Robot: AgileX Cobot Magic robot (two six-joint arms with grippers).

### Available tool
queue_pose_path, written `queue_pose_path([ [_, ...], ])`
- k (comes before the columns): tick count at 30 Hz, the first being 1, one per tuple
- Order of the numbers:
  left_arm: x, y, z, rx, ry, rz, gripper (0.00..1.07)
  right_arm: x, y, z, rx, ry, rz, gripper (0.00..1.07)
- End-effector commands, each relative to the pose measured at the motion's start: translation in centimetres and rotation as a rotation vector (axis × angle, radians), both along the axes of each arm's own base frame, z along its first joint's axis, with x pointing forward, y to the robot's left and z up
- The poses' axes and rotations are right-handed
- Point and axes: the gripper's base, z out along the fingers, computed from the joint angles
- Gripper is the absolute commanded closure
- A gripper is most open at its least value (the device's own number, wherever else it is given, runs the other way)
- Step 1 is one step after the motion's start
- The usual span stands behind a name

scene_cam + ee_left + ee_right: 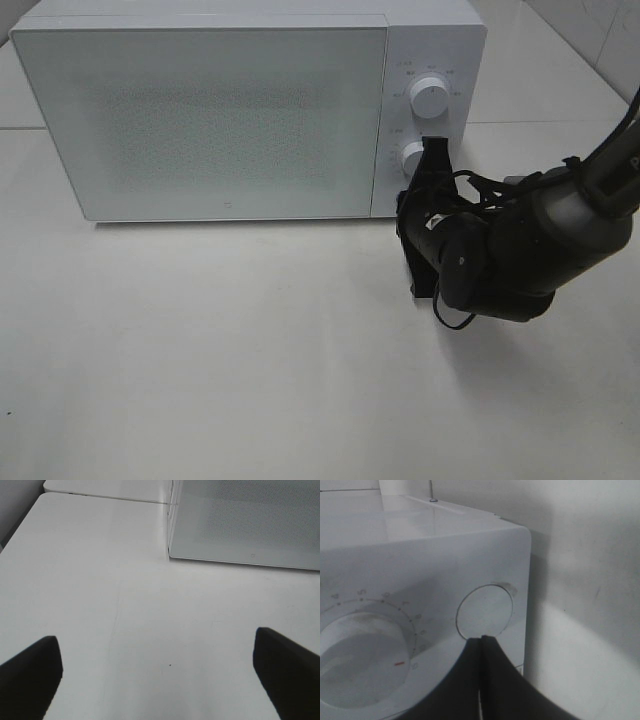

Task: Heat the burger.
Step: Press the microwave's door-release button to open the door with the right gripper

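When the scene is taken from the high view, a microwave [230, 120] is seen at the far side of the surface [200, 380], its door [200, 120] shut. The burger is shown nowhere, and whether it sits behind the frosted door cannot be told. The right end effector [428, 190] is held at the panel [455, 60] on the right, just right of the lower knob [412, 156]. The upper knob [431, 95] is left free.

By the left wrist view, the left end effector [159, 675] is shown wide open and empty over bare surface, in front of the door's left corner.

By the right wrist view, the right end effector is shown fully closed with nothing held. Its joined tips are at the rim of a flat round button [484, 612] set between the lower knob and the panel's corner. The step in hand is judged to be a press of that button. It would be done best if the tips were first centred on the button and then pushed straight in, so that they are not slid off the rim or onto the knob, and the microwave is not shoved back.
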Motion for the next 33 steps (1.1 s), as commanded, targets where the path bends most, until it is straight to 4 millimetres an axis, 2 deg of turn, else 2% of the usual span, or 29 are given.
queue_pose_path([
  [1,-0.2,-0.1,0.0,-0.01,-0.023,-0.001,0.11,0.5,-0.2,0.1,0.001,-0.007,-0.009,1.07],
  [18,-0.2,-0.1,0.0,-0.01,-0.023,-0.001,0.11,2.2,0.3,-1.0,-0.02,-0.016,-0.029,1.07],
  [28,-0.2,-0.1,0.0,-0.01,-0.023,-0.001,0.11,3.3,0.5,0.4,-0.038,-0.1,-0.056,1.07],
  [33,-0.2,-0.1,0.0,-0.01,-0.023,-0.001,0.11,4.0,0.5,1.9,-0.077,-0.233,-0.084,1.07],
])
